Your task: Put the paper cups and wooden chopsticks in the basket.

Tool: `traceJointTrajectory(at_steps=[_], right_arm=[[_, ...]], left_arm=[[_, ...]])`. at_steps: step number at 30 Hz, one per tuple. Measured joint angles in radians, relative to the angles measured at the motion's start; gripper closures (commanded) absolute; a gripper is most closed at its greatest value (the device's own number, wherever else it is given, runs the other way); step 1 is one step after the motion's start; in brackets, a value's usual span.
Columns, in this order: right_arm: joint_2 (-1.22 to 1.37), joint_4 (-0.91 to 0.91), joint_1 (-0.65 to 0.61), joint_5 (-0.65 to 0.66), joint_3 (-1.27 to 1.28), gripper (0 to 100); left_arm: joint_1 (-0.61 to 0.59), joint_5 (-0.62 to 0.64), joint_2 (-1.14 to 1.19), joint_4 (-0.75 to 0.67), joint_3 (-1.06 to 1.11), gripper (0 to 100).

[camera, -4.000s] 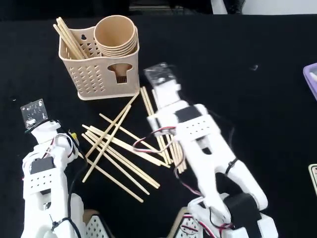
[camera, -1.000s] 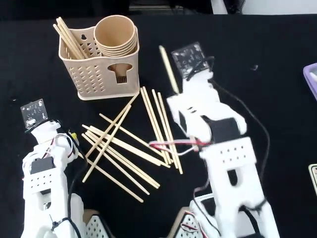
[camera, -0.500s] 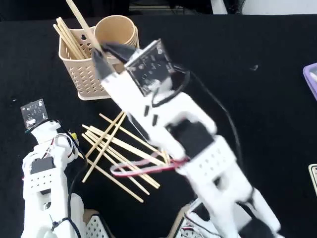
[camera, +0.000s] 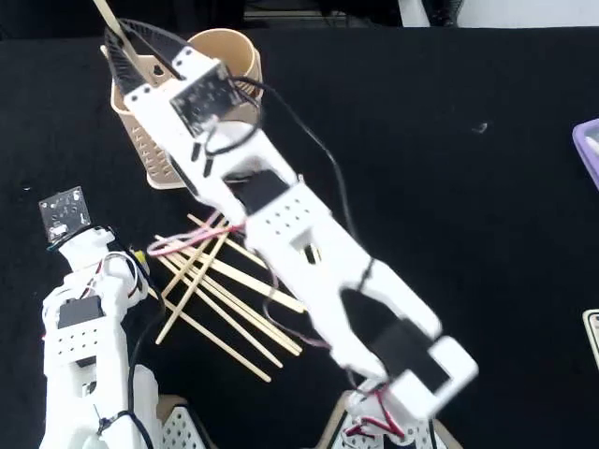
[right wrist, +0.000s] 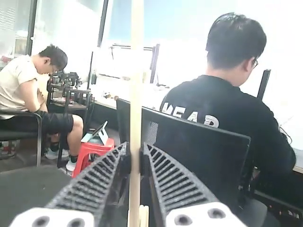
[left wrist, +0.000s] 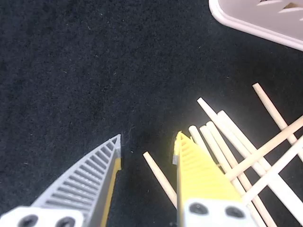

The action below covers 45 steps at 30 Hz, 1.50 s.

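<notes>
Black tabletop (camera: 487, 234) carries everything.

Right arm (camera: 299, 234): stretched from its base at the near edge diagonally across to the basket (camera: 150, 154), covering most of the basket's front wall.

Left arm (camera: 84, 346): at the near left, beside the loose pile.

Loose chopsticks (camera: 225, 299): scattered flat and crossing one another on the tabletop between the basket and the arm bases, partly under the right arm.

Paper cups (camera: 239, 51): nested stack standing in the basket's right compartment (count not legible).

Right gripper (camera: 126, 42): over the basket's left side, jaws clamped on a single chopstick (camera: 108, 19), which stands tilted, its top reaching the frame edge.

Left gripper (left wrist: 147, 142): jaws apart just above the tabletop, one chopstick end (left wrist: 158, 177) lying between them, not gripped.
</notes>
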Motion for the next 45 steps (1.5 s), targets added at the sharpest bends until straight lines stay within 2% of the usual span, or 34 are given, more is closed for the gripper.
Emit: traceJointTrajectory(at_steps=[4, 9, 11, 14, 23, 29, 37, 41, 45], right_arm=[[0.167, -0.009, 0.000, 0.000, -0.169, 98.8], [0.296, -0.009, 0.000, 0.000, -0.210, 98.5], [0.313, -0.009, 0.000, 0.000, -0.210, 96.4], [0.313, -0.009, 0.000, 0.000, -0.181, 88.0], [0.279, 0.068, 0.000, 0.000, -0.120, 90.7], [0.002, 0.258, 0.000, 0.000, -0.087, 94.6], [-0.551, 0.810, 0.002, 0.000, 0.133, 95.9], [-0.830, 1.030, 0.143, 0.002, 0.315, 95.9], [-1.065, 1.076, 0.330, 0.003, 0.562, 91.8]], left_arm=[[0.000, 0.000, 0.000, 0.000, 0.000, 81], [0.000, 0.000, 0.000, 0.000, 0.000, 81], [0.000, 0.000, 0.000, 0.000, 0.000, 81], [0.000, 0.000, 0.000, 0.000, 0.000, 81], [0.000, 0.000, 0.000, 0.000, 0.000, 81], [0.000, 0.000, 0.000, 0.000, 0.000, 81], [0.000, 0.000, 0.000, 0.000, 0.000, 81], [0.000, -0.044, 0.000, 0.000, 0.000, 81], [0.000, -0.072, 0.000, 0.058, -0.006, 81]])
